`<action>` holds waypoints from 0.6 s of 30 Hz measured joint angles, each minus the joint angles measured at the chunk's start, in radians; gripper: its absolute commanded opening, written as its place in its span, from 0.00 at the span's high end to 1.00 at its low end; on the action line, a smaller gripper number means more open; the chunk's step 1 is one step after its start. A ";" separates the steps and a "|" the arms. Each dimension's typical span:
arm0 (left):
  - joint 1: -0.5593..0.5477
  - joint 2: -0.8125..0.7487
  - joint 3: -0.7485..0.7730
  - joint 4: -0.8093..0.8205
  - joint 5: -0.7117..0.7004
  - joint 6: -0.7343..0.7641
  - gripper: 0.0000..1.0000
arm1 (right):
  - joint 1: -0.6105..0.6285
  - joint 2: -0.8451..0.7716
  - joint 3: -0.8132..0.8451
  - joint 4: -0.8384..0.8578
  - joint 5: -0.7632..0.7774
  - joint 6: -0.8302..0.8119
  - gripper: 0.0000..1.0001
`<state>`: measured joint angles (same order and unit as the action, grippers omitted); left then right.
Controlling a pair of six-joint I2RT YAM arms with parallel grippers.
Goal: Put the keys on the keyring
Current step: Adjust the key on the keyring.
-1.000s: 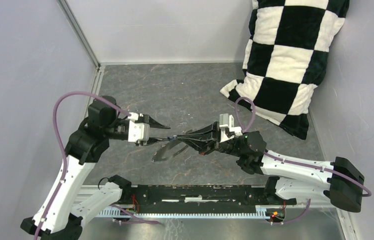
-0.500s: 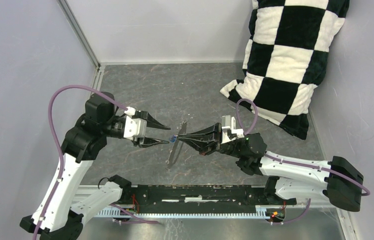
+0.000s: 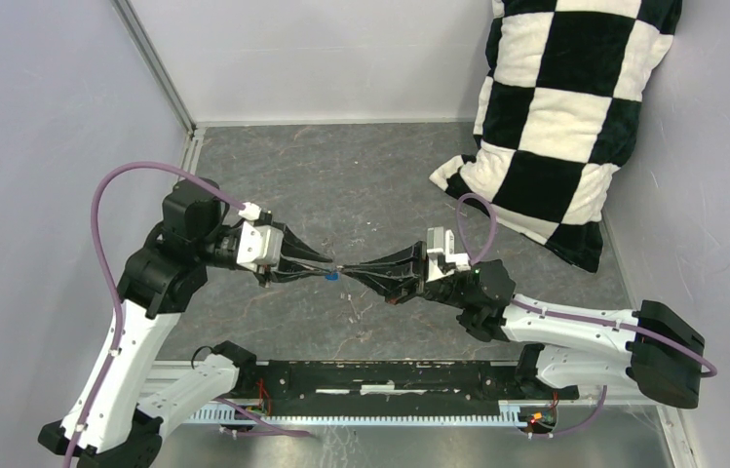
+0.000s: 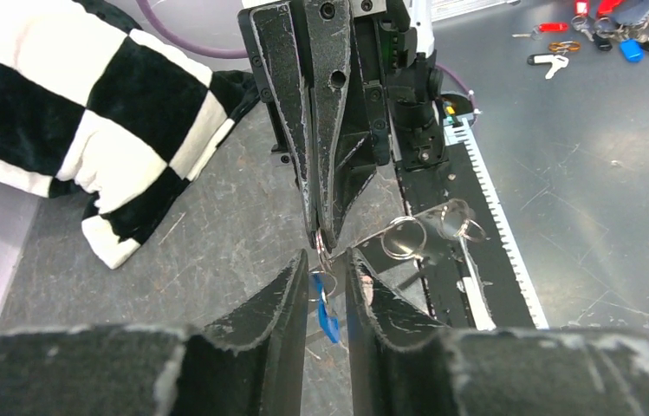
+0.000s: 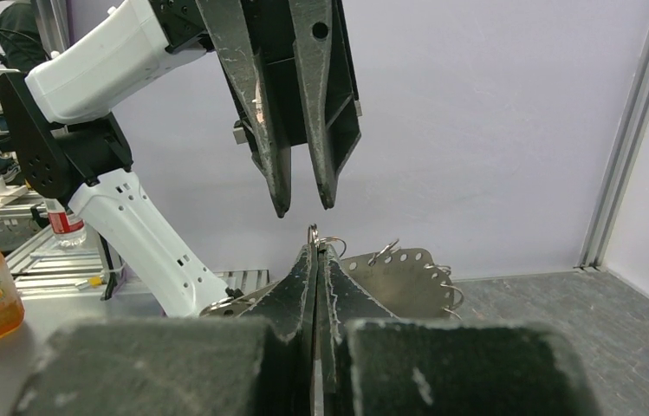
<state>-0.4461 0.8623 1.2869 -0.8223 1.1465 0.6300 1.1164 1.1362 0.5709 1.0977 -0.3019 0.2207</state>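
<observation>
Currently left gripper [image 4: 327, 256] is open by a narrow gap with nothing clamped. The key [image 4: 327, 316] hangs in that gap, seemingly off a small ring, and we can't tell if it touches either finger. Just past it, right gripper [image 4: 321, 236] is closed tip to tip on a sliver of thin metal, which we read as the edge of the keyring [image 5: 407, 279]. The rest of it sits behind right's fingers, a thin piece with rim holes and small rings. Beyond are the table [image 3: 341, 185] and the pillow [image 3: 556, 127], well apart.

Risks as we see them:
- The tips are almost touching, so any advance could bump them and twist the metal out of right's pinch.
- Right's hold is only at the very tips, so a small side load may make it slip.
- Left closing now could catch the key skewed or flick it, since it's tiny against the fingers.
- If anything drops to the table, we have to regrasp.
</observation>
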 measured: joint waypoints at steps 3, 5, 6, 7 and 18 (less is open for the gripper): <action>0.000 0.004 -0.002 0.003 0.008 -0.015 0.62 | 0.006 0.002 0.000 -0.001 0.000 -0.010 1.00; 0.000 0.007 -0.002 0.004 0.007 -0.024 0.61 | 0.011 0.003 0.001 -0.006 0.001 -0.017 1.00; 0.000 0.009 -0.002 0.005 0.006 -0.025 0.61 | 0.013 0.003 0.001 -0.008 0.002 -0.021 1.00; 0.000 0.013 -0.002 0.006 0.003 -0.029 0.62 | 0.016 0.004 0.001 -0.011 0.005 -0.026 1.00; 0.000 0.033 -0.003 -0.014 -0.070 -0.069 0.76 | 0.058 0.002 0.014 -0.078 0.097 -0.117 0.99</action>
<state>-0.4461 0.8951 1.2835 -0.8368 1.0767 0.5606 1.1740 1.1385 0.5850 1.0199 -0.2054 0.1040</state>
